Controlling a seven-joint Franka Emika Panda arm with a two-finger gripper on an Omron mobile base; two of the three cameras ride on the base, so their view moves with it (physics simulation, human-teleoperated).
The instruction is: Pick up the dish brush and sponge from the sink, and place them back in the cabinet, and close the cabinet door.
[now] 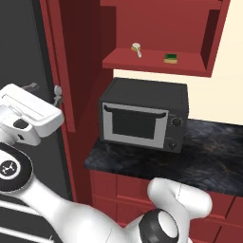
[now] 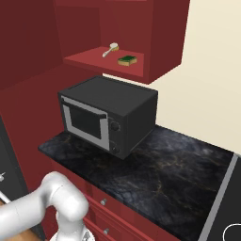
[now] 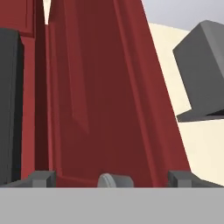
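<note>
The tall dark red cabinet door with a raised panel (image 3: 109, 100) is cut off at the top and bottom of the hand view; its small grey knob (image 3: 114, 180) is clipped below. The dark grey box is cropped by the right edge there. The dish brush's thin tan handle (image 1: 139, 53) is not in that view. The dark marbled countertop (image 2: 155, 174) is not in that view either.
</note>
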